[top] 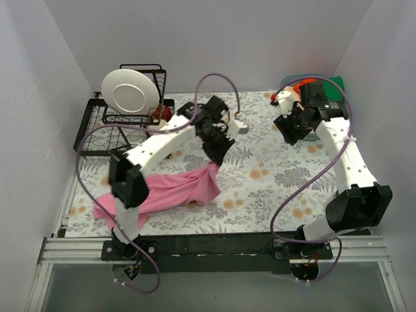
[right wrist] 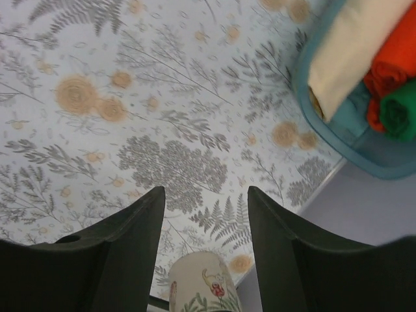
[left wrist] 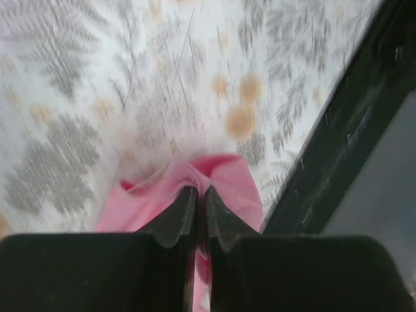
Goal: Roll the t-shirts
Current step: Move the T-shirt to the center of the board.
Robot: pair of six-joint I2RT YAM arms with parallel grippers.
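Observation:
The pink t-shirt [top: 175,194] lies crumpled on the flowered table at front left. My left gripper [top: 214,161] is shut on its right edge and holds that edge lifted off the table. In the left wrist view the fingertips [left wrist: 200,192] pinch a fold of the pink t-shirt [left wrist: 237,185]. My right gripper [top: 290,130] hangs open and empty over the table at back right [right wrist: 205,195]. Rolled cream [right wrist: 348,55], orange-red [right wrist: 395,62] and green [right wrist: 400,112] t-shirts lie in a teal basin [right wrist: 364,159].
A black dish rack [top: 104,127] with a white plate [top: 127,91] stands at back left. A flowered cup [right wrist: 201,286] stands at the back, well left of the basin [top: 312,135]. Walls enclose the table on three sides. The black table rail [left wrist: 344,136] runs close to the left gripper.

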